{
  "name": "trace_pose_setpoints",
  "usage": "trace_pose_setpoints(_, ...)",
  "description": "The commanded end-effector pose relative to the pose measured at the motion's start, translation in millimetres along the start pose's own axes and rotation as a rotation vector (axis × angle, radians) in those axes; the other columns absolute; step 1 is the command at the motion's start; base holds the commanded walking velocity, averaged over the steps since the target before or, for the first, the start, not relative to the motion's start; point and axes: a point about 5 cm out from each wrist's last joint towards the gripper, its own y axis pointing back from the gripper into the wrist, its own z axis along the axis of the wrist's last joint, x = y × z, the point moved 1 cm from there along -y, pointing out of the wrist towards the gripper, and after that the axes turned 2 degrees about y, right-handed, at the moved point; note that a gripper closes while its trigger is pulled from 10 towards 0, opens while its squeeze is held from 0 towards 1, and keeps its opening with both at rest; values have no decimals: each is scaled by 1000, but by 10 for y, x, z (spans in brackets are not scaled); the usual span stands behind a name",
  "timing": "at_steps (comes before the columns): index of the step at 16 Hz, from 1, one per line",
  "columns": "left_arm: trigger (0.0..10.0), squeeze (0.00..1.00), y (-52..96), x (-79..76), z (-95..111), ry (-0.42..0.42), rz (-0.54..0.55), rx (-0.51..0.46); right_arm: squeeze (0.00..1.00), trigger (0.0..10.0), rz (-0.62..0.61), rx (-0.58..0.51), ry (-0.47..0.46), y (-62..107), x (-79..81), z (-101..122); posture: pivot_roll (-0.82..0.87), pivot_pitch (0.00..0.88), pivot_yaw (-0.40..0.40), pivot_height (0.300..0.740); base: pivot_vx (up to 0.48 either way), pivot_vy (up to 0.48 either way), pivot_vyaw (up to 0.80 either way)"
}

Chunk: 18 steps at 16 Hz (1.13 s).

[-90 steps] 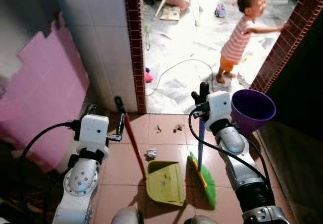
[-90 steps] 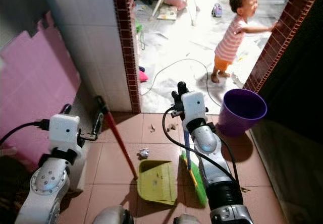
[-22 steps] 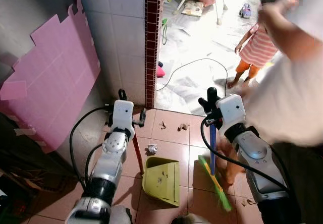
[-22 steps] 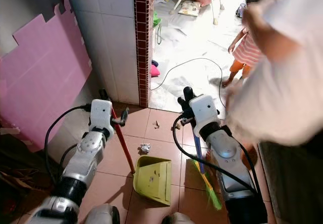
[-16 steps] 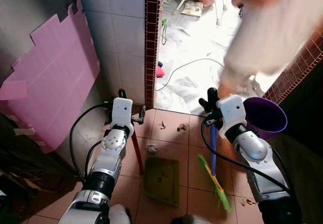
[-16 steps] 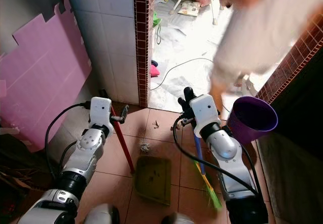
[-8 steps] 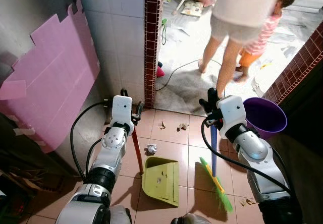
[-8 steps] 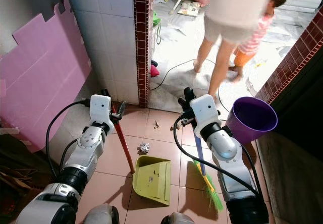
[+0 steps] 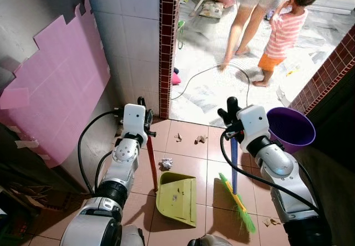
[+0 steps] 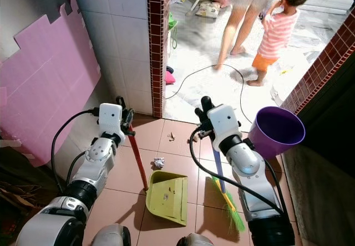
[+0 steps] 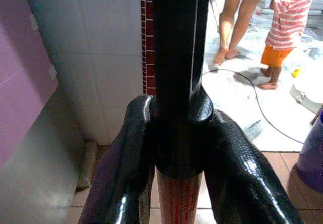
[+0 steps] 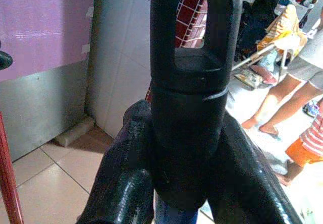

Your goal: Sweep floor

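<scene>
A yellow-green dustpan [image 9: 177, 197] lies on the brown tile floor, its long red handle [image 9: 151, 165] rising to my left gripper [image 9: 144, 113], which is shut on the handle's black top [image 11: 177, 77]. My right gripper [image 9: 230, 111] is shut on the black end [image 12: 191, 113] of a broom's blue handle [image 9: 233, 165]. The broom's green bristles [image 9: 239, 203] rest on the floor right of the dustpan. A crumpled white scrap [image 9: 166, 163] lies just beyond the dustpan's mouth. Small brown bits [image 9: 198, 139] lie farther out near the doorway.
A purple bucket [image 9: 289, 128] stands right of my right arm against a brick wall. A red brick pillar [image 9: 167, 46] and white tiled wall stand ahead left, with pink foam panels [image 9: 52, 85] on the wall. Beyond the doorway, an adult's legs [image 9: 244, 21] and a child [image 9: 280, 32] stand by a black cable [image 9: 205, 77].
The adult and child have moved farther away past the doorway. My left gripper has tilted the dustpan handle slightly. The broom and dustpan stay where they were.
</scene>
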Motion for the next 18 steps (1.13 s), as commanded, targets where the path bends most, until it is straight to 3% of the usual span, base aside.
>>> trace_pose_setpoints(1,0,0,-33,-14,51,-14,-14,-14,0,10000,-5,-53,37,-40,-45,139,-147,0,-81,740,0,0,0)
trace_pose_setpoints(7,0,0,-53,-18,83,-51,-26,-36,0,10000,-11,-63,34,-83,-32,149,-139,0,-70,740,0,0,0)
trace_pose_setpoints(13,0,0,-93,54,421,17,4,-175,0,10000,-21,-109,-18,-273,131,200,-65,0,-15,740,0,0,0)
trace_pose_setpoints(16,0,0,-74,162,636,-43,91,-246,0,10000,-17,-147,-53,-421,276,241,-23,0,42,740,0,0,0)
trace_pose_setpoints(17,3059,0,-66,185,646,-44,107,-244,0,10000,-18,-153,-54,-447,291,249,-19,0,52,740,0,0,0)
trace_pose_setpoints(18,3059,0,-62,204,651,-43,116,-241,0,10000,-19,-157,-55,-467,303,255,-17,0,57,740,0,0,0)
